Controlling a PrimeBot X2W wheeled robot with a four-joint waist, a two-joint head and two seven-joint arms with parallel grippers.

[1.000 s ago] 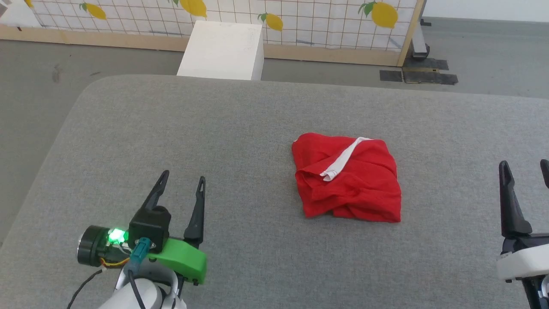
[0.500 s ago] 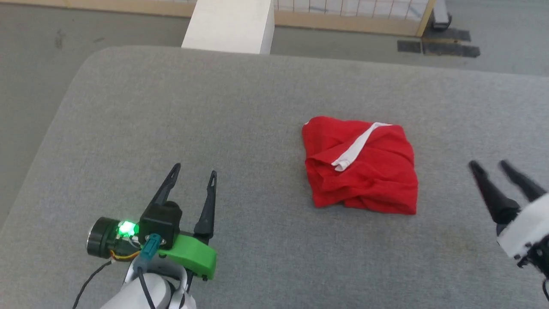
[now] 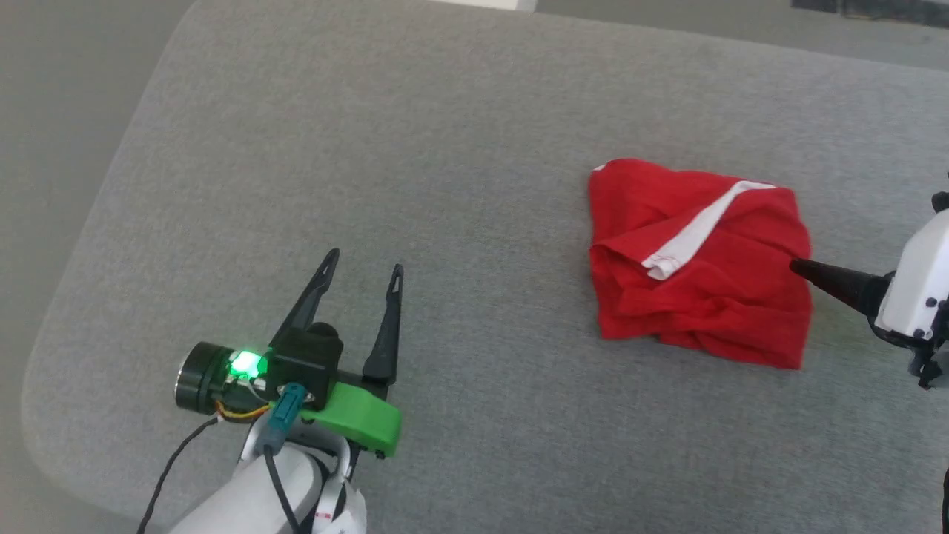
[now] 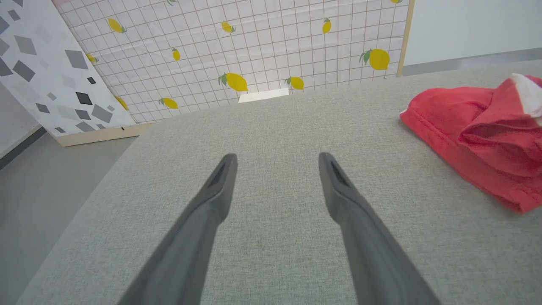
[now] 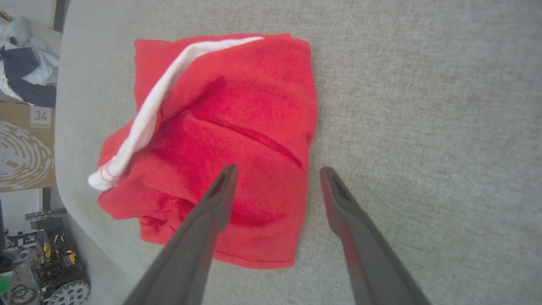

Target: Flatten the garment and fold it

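The garment [image 3: 697, 259] is a crumpled red bundle with a white stripe across its top, lying on the grey padded table [image 3: 445, 148] right of centre. My right gripper [image 5: 278, 170] hovers open over the garment's edge, one fingertip above the red fabric and the other above bare table. In the head view one of its fingers [image 3: 834, 282] points left at the bundle's right side. My left gripper [image 3: 365, 263] stands open and empty over bare table, well to the left of the garment [image 4: 478, 127]. The left wrist view shows that gripper [image 4: 277, 157] with its jaws wide apart.
The table's rounded left corner [image 3: 44, 371] lies near my left arm. Beyond the far edge stand a lemon-patterned partition [image 4: 254, 51] and a white box [image 4: 263, 95]. A cardboard box [image 5: 25, 144] and floor clutter [image 5: 46, 262] lie past the table edge by the garment.
The head camera has tilted down and turned, shifting the whole picture. My right gripper has swung in from the lower right to the garment's right side, fingers now pointing left. The left gripper has stayed open.
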